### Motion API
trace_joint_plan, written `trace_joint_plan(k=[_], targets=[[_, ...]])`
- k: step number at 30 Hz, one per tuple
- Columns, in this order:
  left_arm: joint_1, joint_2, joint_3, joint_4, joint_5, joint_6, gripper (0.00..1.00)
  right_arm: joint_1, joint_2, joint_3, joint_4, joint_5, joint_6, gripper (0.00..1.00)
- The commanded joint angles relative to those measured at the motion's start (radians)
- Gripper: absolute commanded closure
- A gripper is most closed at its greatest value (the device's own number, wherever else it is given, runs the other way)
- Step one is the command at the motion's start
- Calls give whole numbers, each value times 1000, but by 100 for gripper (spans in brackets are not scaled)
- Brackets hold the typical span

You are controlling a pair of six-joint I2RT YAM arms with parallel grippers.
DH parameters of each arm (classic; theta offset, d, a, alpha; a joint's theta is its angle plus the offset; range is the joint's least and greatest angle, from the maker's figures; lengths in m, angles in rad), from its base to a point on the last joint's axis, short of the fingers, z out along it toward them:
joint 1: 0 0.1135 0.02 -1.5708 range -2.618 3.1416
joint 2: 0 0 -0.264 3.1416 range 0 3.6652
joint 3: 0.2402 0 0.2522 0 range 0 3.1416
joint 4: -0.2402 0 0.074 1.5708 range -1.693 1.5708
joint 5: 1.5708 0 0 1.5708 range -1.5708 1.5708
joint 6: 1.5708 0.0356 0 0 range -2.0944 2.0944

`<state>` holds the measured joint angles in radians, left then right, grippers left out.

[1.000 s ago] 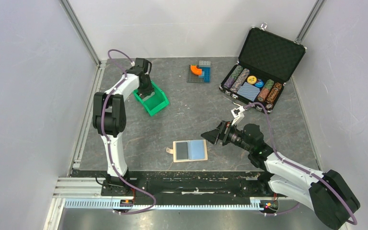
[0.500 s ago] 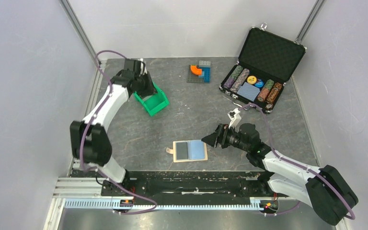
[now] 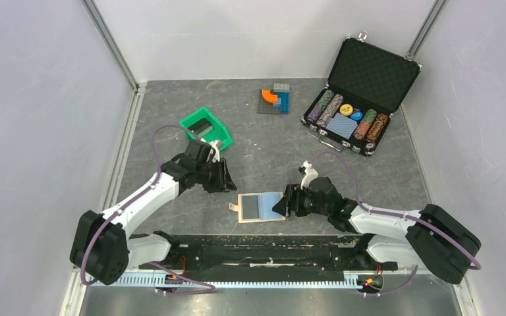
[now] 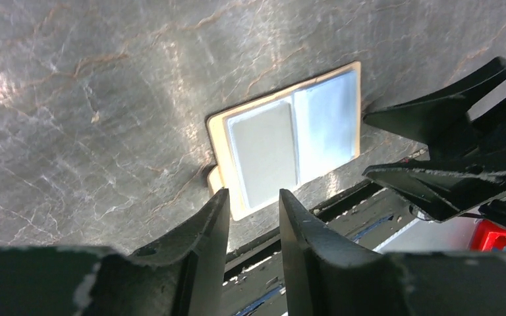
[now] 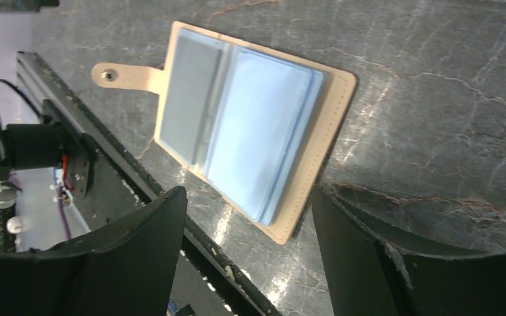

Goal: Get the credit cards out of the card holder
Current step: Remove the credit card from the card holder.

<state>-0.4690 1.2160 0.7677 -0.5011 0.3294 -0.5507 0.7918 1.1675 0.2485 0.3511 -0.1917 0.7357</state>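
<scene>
The card holder [image 3: 261, 207] lies open flat on the table near the front edge, tan-edged, with its strap tab [image 5: 115, 74] to the left. A dark grey credit card [image 3: 250, 207] sits in its left pocket, and the right pocket [image 5: 263, 131] is light blue. My right gripper [image 3: 281, 207] is open wide at the holder's right edge, its fingers [image 5: 145, 243] on either side of that edge [image 5: 247, 192]. My left gripper [image 3: 228, 182] is just up-left of the holder, empty, its jaws a narrow gap apart [image 4: 253, 201]. The holder also shows in the left wrist view [image 4: 290, 141].
A green bin [image 3: 205, 131] stands behind the left gripper. An open black chip case [image 3: 352, 99] with chips and a blue deck is at the back right. Small coloured blocks [image 3: 275, 99] lie at the back centre. The black front rail [image 3: 263, 240] runs just below the holder.
My left arm has swung from the green bin down toward the holder. My right gripper has moved down to the holder's right edge. The holder has not moved.
</scene>
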Motion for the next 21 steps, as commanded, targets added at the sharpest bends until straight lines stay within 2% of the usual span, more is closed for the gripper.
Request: trace_joint_plan(k=[1,7,12,21], targets=[[-5,-47,-93,108,10,-55,59,25,43,59,7,95,6,27],[-15,-33,-180,192,45,-78,59,45,75,48,59,110,36,33],[-31,-12,-209,231,52,-89,57,62,71,67,40,133,35,38],[-67,24,-251,273,46,-108,55,83,63,99,-17,185,27,36]])
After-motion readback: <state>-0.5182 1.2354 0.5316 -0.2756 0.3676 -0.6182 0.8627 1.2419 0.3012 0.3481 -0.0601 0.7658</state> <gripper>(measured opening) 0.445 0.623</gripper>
